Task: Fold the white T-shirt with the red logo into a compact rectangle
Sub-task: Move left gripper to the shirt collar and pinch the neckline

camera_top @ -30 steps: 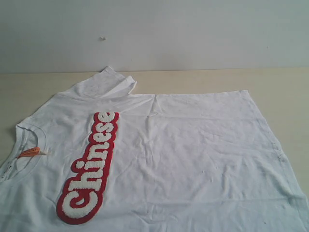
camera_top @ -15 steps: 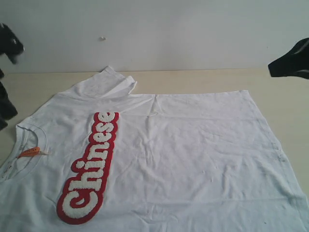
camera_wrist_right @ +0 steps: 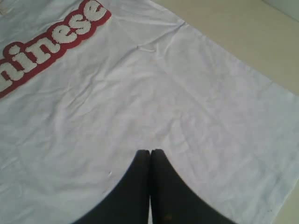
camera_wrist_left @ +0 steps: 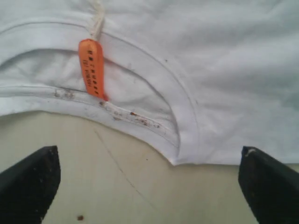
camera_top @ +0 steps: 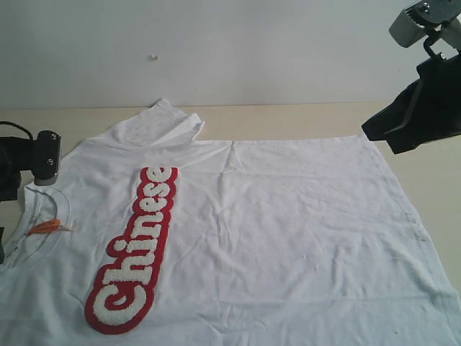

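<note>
One wide left gripper (camera_wrist_left: 149,161), closed right gripper (camera_wrist_right: 150,155)

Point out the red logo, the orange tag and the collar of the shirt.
red logo (camera_top: 133,249): exterior view, middle of the patch.
orange tag (camera_wrist_left: 92,67): left wrist view, middle of its strip.
collar (camera_wrist_left: 163,79): left wrist view, on the curved ribbed band.
</note>
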Controlling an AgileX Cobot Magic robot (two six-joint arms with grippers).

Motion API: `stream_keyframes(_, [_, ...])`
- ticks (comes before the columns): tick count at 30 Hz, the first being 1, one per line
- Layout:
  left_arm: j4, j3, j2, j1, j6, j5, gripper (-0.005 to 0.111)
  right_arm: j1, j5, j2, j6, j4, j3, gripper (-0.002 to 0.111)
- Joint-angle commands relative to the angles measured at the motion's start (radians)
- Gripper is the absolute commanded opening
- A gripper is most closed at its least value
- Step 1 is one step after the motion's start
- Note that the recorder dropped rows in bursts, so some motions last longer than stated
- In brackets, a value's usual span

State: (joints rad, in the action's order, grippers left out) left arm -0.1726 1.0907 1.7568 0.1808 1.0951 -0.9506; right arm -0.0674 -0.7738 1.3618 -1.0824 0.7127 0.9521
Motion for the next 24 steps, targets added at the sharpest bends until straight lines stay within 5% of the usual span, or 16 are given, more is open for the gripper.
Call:
stream_keyframes(1, [-0.010,0.001,0.000,-0.002,0.029,0.076,0.105,0.004,0.012,0.001,-0.005,-0.002,0.007,0.000])
stream_keyframes(9, [0.113,-0.020,0.000,-0.002,0.366,0.104,0.105,0.004,0.012,0.001,0.010,-0.002,0.007,0.000])
stream_keyframes(15, [0.229,-0.012,0.040,-0.105,0.555,0.078,0.105,0.004,0.012,0.001,0.010,-0.002,0.007,0.000])
stream_keyframes(24, [0.265,0.050,0.130,-0.170,0.595,0.086,0.105,0.004,0.021,0.001,0.008,0.009,0.007,0.000])
